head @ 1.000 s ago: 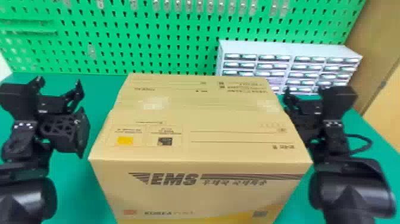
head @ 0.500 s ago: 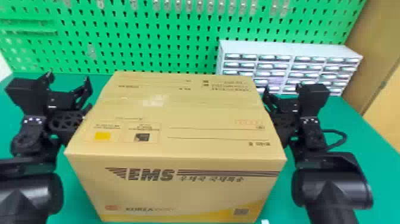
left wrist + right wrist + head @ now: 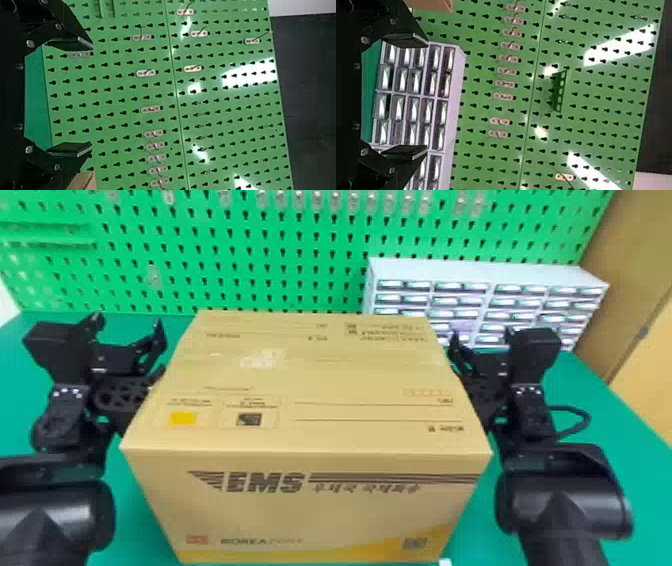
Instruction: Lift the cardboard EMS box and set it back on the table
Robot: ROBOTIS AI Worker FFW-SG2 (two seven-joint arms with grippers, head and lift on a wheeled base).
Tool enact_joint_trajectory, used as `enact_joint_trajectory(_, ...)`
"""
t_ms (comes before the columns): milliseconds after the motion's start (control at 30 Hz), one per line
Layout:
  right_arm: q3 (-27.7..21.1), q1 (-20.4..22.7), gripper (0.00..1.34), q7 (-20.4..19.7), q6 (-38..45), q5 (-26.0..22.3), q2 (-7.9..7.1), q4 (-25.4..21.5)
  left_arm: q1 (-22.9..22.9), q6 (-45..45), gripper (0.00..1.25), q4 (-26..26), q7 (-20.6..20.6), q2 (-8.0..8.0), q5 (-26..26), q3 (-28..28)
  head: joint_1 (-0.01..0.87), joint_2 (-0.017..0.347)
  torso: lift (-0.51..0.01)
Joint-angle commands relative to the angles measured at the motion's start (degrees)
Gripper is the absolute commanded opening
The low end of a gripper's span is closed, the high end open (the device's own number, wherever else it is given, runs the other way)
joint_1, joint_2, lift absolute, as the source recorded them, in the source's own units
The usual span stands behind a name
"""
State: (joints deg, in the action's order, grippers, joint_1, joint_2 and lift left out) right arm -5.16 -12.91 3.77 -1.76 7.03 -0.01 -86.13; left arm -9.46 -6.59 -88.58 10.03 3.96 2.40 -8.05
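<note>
Flanking the cardboard EMS box [image 3: 310, 390], the left gripper [image 3: 127, 322] and right gripper [image 3: 482, 334] both have their jaws spread open. Box located between the two arms, over the green worktop [image 3: 607, 415]; contact at its base cannot be determined.

My left claw [image 3: 128, 324] and my right claw [image 3: 481, 335] are wide open, well apart, and they point away from me.

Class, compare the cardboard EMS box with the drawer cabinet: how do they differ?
The EMS box is tan, the drawer cabinet pale grey. The box has a printed front; the cabinet's holds rows of small drawers. The box is nearer the robot, the cabinet farther back. Both are boxy.
</note>
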Motion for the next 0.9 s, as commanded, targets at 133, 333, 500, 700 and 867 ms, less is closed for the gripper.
enact_joint_trajectory(133,0.9,-0.6,1.0,0.0,0.0,-0.1,-0.08,0.0,0.2,0.2,0.88,0.0,0.0,-0.01,-0.3,1.4,0.678,-0.014,-0.096)
enact_joint_trajectory(333,1.3,-0.7,1.0,0.0,0.1,-0.1,-0.17,0.0,0.3,0.3,0.88,0.0,0.0,-0.01,-0.3,1.6,0.678,-0.014,-0.096)
enact_joint_trajectory(500,1.3,-0.8,1.0,0.0,0.3,-0.1,-0.17,0.0,0.3,0.3,0.88,0.0,0.0,-0.01,-0.4,1.5,0.678,-0.014,-0.096)
enact_joint_trajectory(700,1.4,-0.8,1.0,0.0,0.7,-0.1,-0.25,0.0,0.3,0.4,0.88,0.0,0.0,-0.01,-0.5,1.2,0.678,-0.014,-0.096)
enact_joint_trajectory(867,1.5,-0.8,1.0,0.0,1.7,-0.1,-0.43,-0.8,-0.1,0.4,0.88,-0.3,0.1,-0.01,-1.3,0.7,0.678,-0.014,-0.096)
